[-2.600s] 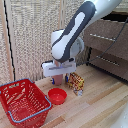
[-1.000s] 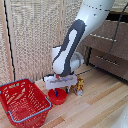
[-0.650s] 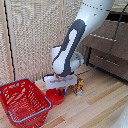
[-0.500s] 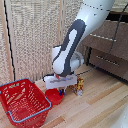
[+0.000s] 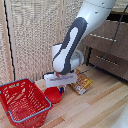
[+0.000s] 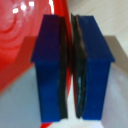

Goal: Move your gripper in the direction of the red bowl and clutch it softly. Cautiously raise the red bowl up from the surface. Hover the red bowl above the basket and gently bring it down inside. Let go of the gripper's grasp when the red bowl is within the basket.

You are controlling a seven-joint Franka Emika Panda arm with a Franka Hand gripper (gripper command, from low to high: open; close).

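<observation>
So, gripper [image 5: 61,88] low over the wood floor [image 5: 100,107], its fingers [image 6: 50,70] pinched on the rim of the red bowl [image 5: 53,95]; wrist view shows both blue pads nearly together with the thin red wall between them; bowl sits just beside the basket [image 5: 22,101], at about 3 o'clock from it in the exterior view, whether touching cannot tell; a flat yellowish packet [image 5: 81,85] lies at roughly 2 o'clock from the bowl, near; woven screen [image 5: 35,35] stands behind; dark drawer unit [image 5: 107,47] at the exterior view's right.
</observation>
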